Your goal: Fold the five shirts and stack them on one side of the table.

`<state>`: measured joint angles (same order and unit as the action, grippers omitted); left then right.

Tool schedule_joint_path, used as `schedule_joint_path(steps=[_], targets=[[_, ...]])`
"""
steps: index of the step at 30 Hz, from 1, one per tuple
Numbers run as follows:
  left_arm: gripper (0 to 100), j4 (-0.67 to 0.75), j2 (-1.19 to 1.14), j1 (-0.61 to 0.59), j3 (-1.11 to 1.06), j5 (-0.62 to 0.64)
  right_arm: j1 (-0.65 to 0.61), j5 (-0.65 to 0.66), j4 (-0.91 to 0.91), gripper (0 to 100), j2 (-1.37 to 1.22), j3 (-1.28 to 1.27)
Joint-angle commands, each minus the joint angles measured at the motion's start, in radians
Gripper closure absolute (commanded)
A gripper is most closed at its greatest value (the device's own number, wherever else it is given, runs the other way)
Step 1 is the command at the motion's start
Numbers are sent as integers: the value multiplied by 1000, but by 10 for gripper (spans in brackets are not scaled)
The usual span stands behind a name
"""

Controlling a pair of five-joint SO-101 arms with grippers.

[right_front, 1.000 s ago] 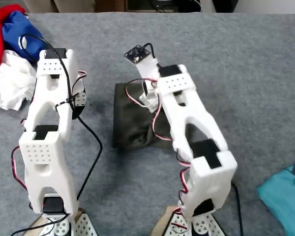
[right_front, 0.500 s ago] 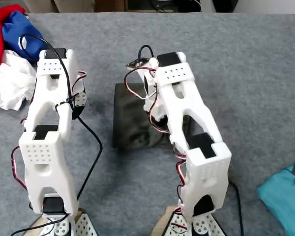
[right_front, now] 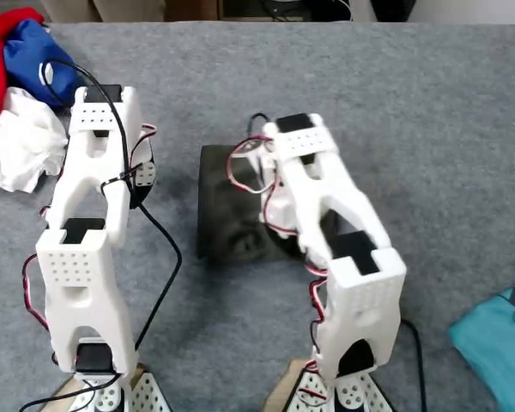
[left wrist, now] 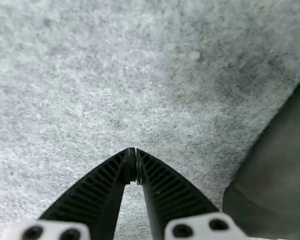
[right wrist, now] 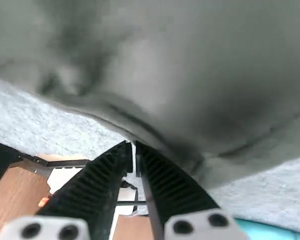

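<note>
The table has a grey, fuzzy top. Two white arms stand side by side at its near edge.

A dark shirt lies flat in the middle of the table. It is folded into a neat block. The right arm bends down over the shirt's right part and hides some of it. The right claw is nearly closed, with just a thin slit between its two black fingers. Its tips are right at the shirt's edge. I cannot tell if they pinch any cloth.

The left arm reaches out over the left half of the table. The left claw is closed tight, tip against tip, and has nothing in it. It points down at the bare grey top, close to the left edge of the dark shirt but apart from it.

Three more shirts sit in a messy heap at the far left corner. The red shirt is at the very edge. The blue shirt is pressed up beside it. The white shirt lies crumpled in front of both. None of them is folded.

A teal shirt lies at the right edge, near the front corner, far from the heap.
</note>
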<state>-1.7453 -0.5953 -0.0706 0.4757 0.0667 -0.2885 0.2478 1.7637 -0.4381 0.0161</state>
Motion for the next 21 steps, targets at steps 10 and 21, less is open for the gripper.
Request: schedule_joint_path(steps=[10,21], targets=[[981,40,67,15,141,-172,179,-3,17,968,206,-124],[981,37,70,44,307,-262,286,-5,-77,968,515,5]])
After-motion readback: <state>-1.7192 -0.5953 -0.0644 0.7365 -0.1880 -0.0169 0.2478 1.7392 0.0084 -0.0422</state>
